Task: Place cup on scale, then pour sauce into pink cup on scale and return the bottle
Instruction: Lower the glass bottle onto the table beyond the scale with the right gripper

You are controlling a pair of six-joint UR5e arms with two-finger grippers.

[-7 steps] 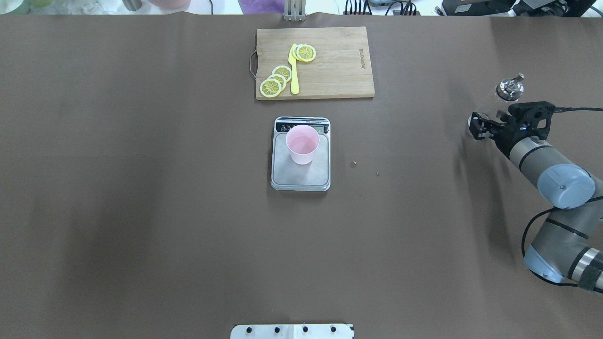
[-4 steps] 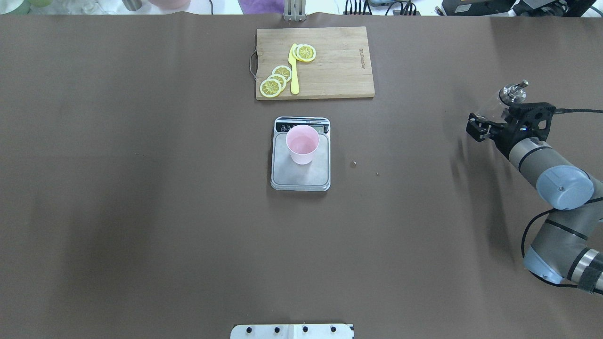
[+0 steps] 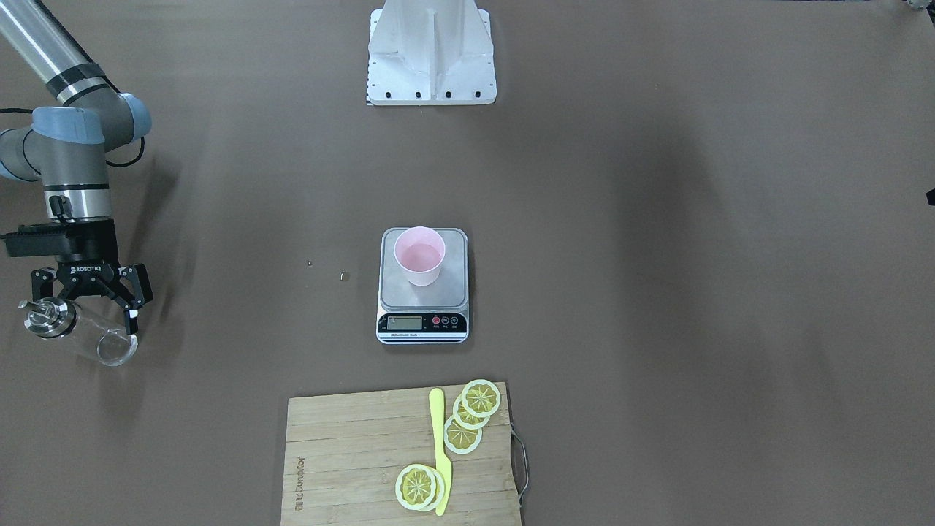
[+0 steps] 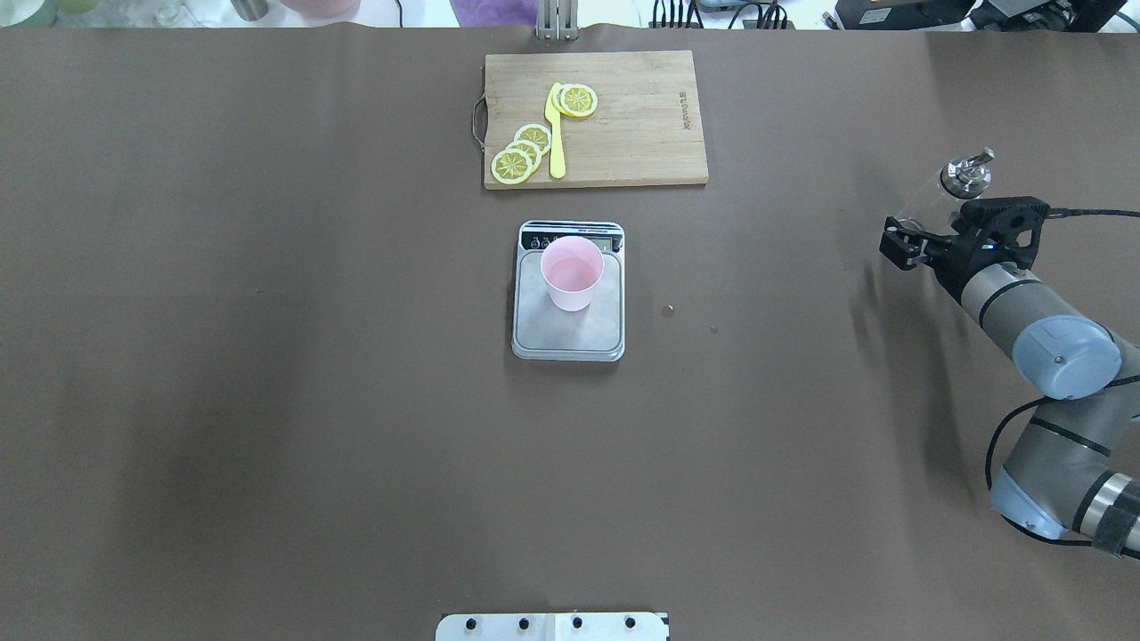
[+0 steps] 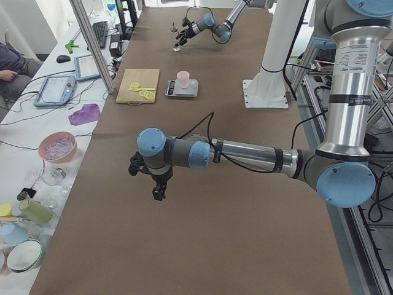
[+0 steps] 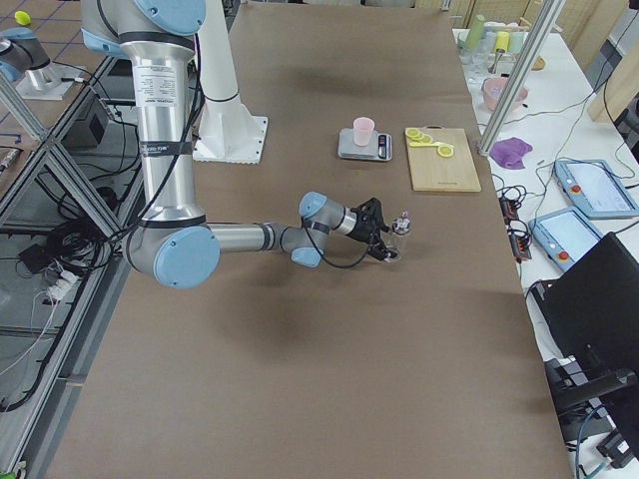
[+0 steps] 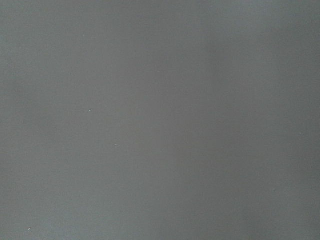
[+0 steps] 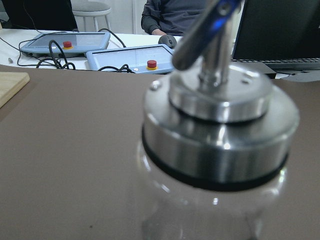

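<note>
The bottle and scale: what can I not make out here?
Scale reading: too small in front-facing view; overhead, the cup partly covers it.
Bottle base: cut off by the right wrist view's lower edge.
Right gripper: whether its jaws press the bottle, unclear in the right wrist view, but the front-facing view shows them open and not pressing.
Left gripper: jaws too small, exterior left view only.

The right arm [image 4: 1033, 312] reaches out low on the right side, and the right gripper [image 3: 82, 307] points away from the robot with its fingers [image 3: 137, 292] spread wide. The left arm [image 5: 245, 153] stretches out on the left, and the left gripper [image 5: 147, 183] points down
</note>
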